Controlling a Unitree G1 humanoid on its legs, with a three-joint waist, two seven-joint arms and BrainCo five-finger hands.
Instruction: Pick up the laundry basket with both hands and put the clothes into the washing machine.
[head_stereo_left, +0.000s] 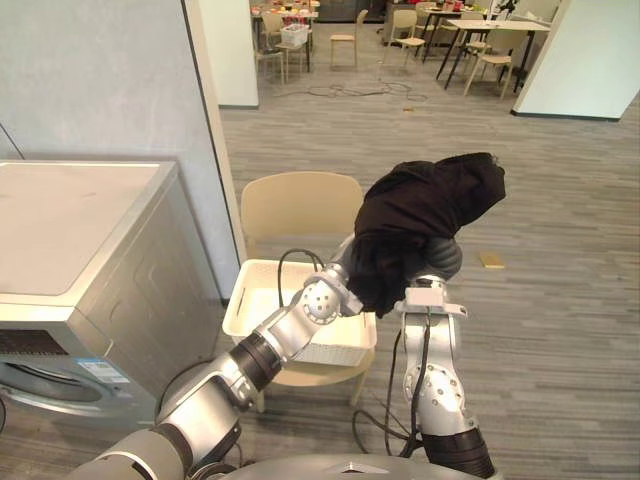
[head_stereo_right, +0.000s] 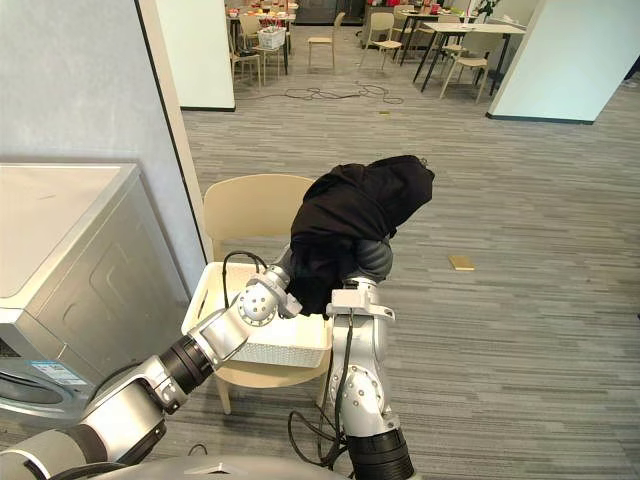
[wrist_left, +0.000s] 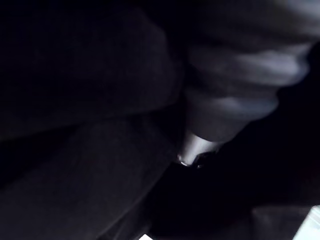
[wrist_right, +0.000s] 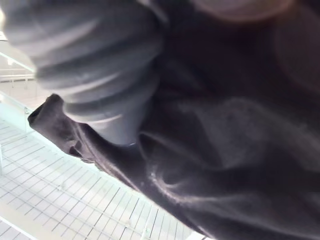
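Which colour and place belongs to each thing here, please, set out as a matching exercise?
Things:
1 garment
2 basket
3 chair
4 washer

Descriptions:
A beige, under the basket
B grey, at the robot's left
C black, held up in the air
D white, on the chair

Pairs: 1-C; 2-D; 3-A; 4-B

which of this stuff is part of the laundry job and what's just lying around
Part of the job:
black garment, up above the basket
white laundry basket
washing machine

Just lying about:
beige chair under the basket
small tan thing on the floor
tables and chairs far behind
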